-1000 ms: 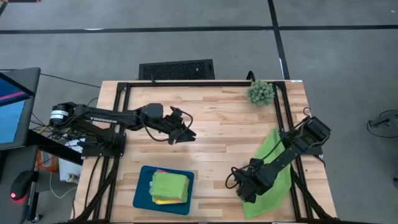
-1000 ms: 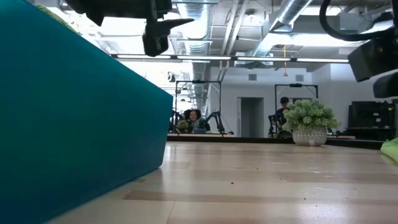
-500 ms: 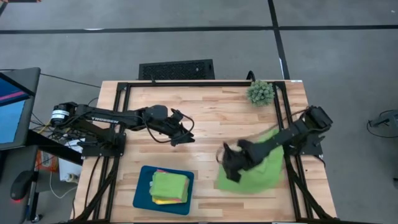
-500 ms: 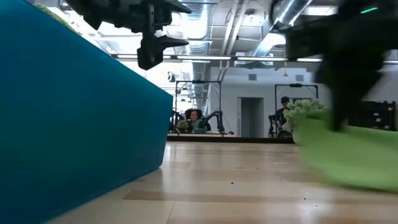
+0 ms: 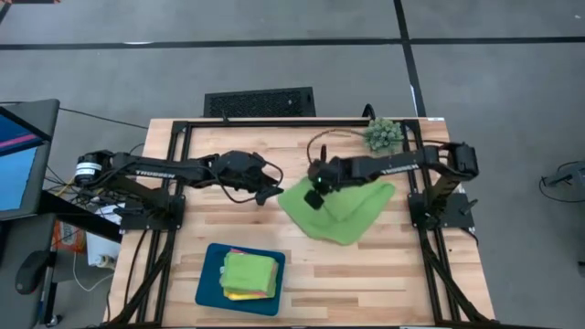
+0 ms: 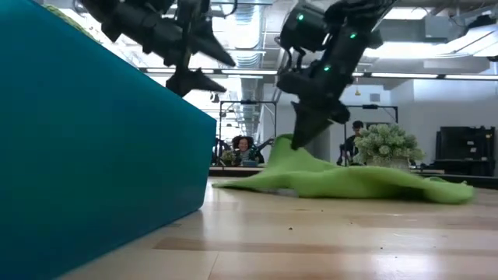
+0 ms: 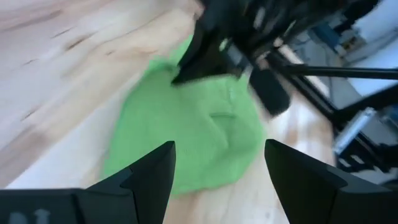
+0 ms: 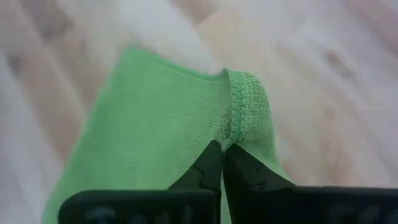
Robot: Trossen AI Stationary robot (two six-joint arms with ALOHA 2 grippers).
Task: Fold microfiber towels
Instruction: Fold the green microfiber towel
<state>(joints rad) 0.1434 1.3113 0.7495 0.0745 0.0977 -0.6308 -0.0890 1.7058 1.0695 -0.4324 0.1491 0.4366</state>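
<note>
So the desk [image 5: 228,137] is a light butcher-block wood top with a black metal frame around it, sitting on a grey floor [image 5: 274,64] with dark seams. The right claw [image 5: 312,201] is pinched shut on the hemmed edge of a lime green towel [image 5: 343,212], lifting that corner into a little peak while the rest lies rumpled on the wood near the middle of the desk, toward the right side. The left claw [image 5: 271,193] hangs just beside the towel's left edge with its fingers spread wide, nothing in them.

Near the front edge there's a dark teal tray [image 5: 208,285] with a stack of folded towels [image 5: 249,273], green on top and yellow peeking out underneath. A small spiky plant [image 5: 383,134] sits at the far right corner.

From desk height the room behind is a big open workshop: exposed ducts [image 6: 366,15] and strip lights on the ceiling, more black frames, and a person [image 6: 243,148] seated far back.
</note>
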